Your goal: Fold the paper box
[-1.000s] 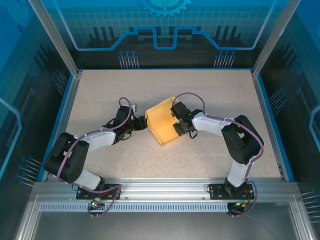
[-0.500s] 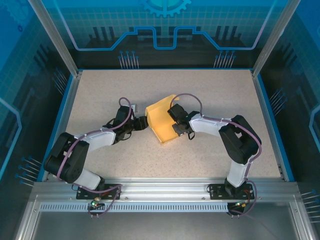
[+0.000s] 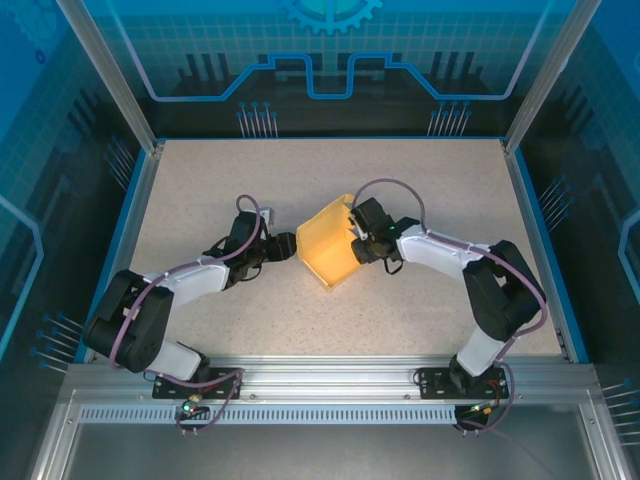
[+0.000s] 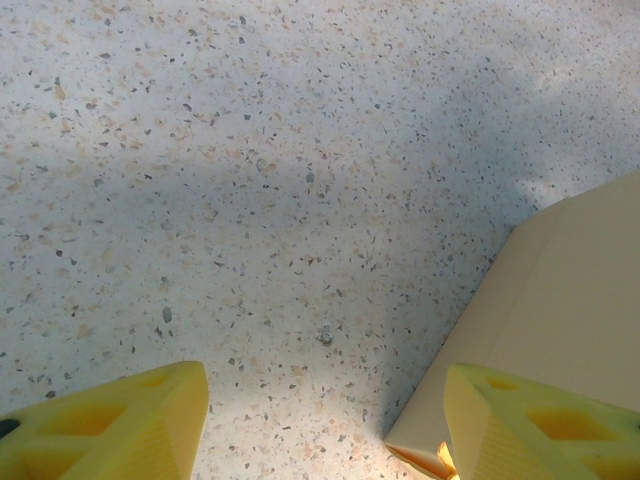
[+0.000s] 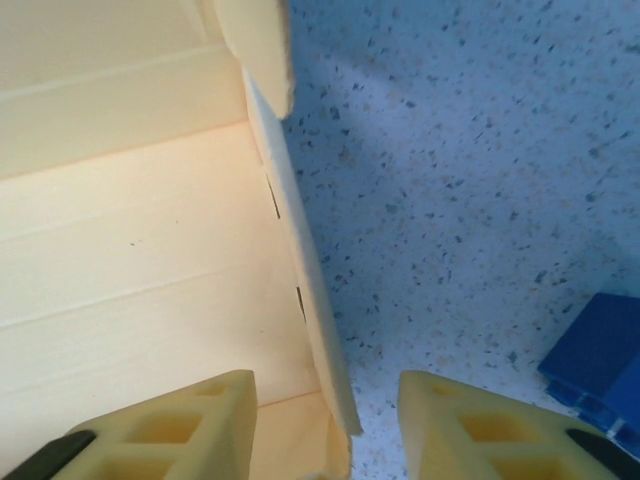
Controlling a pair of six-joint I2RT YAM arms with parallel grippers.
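Two grippers are shown at one box (image 3: 325,252), which is set near the middle of the table (image 3: 200,180). The box is of pale yellow card, partly folded, with walls raised and top open. In the top view the left gripper (image 3: 286,247) is placed just beside the box's left side, and the right gripper (image 3: 352,238) at its far right corner.

In the left wrist view the left gripper (image 4: 320,430) is seen with its fingers (image 4: 120,425) spread wide and bare table between them. A corner of the box (image 4: 570,290) is seen just ahead of the finger at the right of that view; whether it is touched cannot be told.

In the right wrist view the right gripper (image 5: 325,430) is seen with its fingers (image 5: 160,430) parted. A thin wall of the box (image 5: 130,250) is run up between them, with a gap left on each side, so nothing is pinched. The box's inner face is seen ahead of one finger and speckled table ahead of the other. A blue object (image 5: 600,365) is seen on the table at the right edge of that view, apart from the box.

Compared with the top view a second earlier, the right gripper is found further up the box's right side, and the right arm's elbow is swung out further to the right. The left arm and the box are found nearly where they were.
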